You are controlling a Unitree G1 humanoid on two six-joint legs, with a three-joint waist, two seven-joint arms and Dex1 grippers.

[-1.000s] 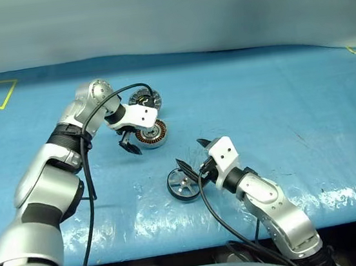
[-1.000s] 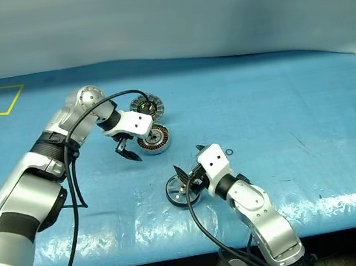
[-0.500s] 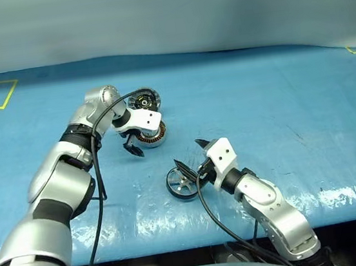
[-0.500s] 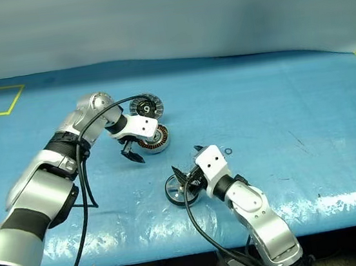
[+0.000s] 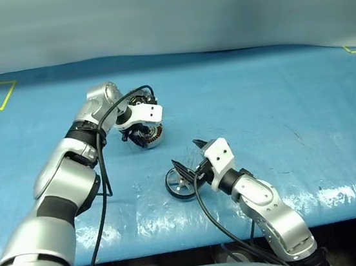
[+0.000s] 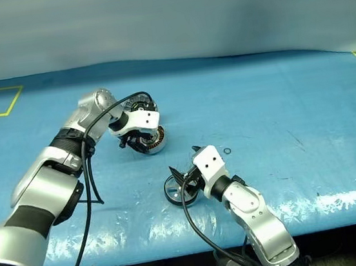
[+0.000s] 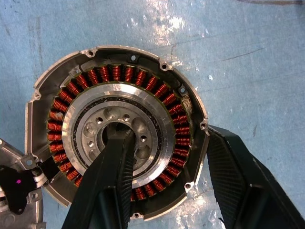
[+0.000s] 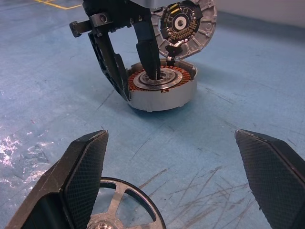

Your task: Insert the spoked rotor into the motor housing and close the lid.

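Left gripper: pointing down over the housing; one finger reaches into the centre hole, the other stands outside the rim, so the fingers straddle the wall with the coils between them; partly closed, but I cannot tell whether they press on the wall
Housing: sits flat on the blue table towards the robot's left, copper coils up, silver hub in the middle
Lid: swung open and tilted up behind the housing, joined at its edge; inner face with dark centre turned towards the right gripper
Rotor: lies flat on the table, nearer the robot than the housing and well apart from it; dark ring, silver spokes and hub
Right gripper: held nearly level just above the table, fingers spread wide and holding nothing; the rotor lies just beside its left finger, below the gap between the tips
Small ring: a tiny dark loop on the table, near the right gripper on its far side
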